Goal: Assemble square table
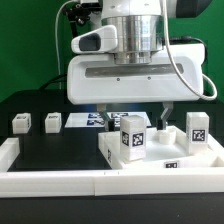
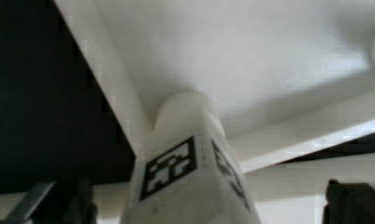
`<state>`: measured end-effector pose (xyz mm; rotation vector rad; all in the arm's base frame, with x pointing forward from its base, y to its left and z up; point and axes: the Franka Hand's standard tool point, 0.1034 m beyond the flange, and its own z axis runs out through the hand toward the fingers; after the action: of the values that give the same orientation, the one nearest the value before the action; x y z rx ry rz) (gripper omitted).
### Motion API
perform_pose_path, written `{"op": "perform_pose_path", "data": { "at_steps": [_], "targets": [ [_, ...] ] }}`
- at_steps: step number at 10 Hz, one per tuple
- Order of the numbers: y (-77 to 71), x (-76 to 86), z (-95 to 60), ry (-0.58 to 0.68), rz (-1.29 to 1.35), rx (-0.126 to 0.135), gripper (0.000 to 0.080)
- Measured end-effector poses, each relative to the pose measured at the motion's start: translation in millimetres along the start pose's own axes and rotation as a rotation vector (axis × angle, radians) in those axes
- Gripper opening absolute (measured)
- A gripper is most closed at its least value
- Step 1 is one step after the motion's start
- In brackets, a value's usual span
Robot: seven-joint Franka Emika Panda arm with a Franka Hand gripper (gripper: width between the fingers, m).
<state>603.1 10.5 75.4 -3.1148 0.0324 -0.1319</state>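
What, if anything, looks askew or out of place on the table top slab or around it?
Nothing stands out. The front leg and the rear leg stand upright on the slab; one loose leg block and a second leg block lie on their sides at the exterior view's left; the open gripper hangs over the front leg.

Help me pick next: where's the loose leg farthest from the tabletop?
That leg sits at the exterior view's far left, beside the other loose leg, left of the marker board.
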Motion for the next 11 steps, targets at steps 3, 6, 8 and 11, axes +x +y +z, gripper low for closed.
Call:
{"op": "perform_pose_path", "data": {
  "at_steps": [3,6,8,11],
  "targets": [
    [3.3,2.7,-0.3,0.024,-0.188,-0.019,0.0648],
    [4.9,3.1,-0.4,0.025,-0.241,-0.021,0.0529],
    [4.8,3.1,-0.4,0.025,-0.232,-0.021,0.037],
    [4.7,3.0,-0.3,0.026,-0.122,-0.018,0.0289]
  ]
}}
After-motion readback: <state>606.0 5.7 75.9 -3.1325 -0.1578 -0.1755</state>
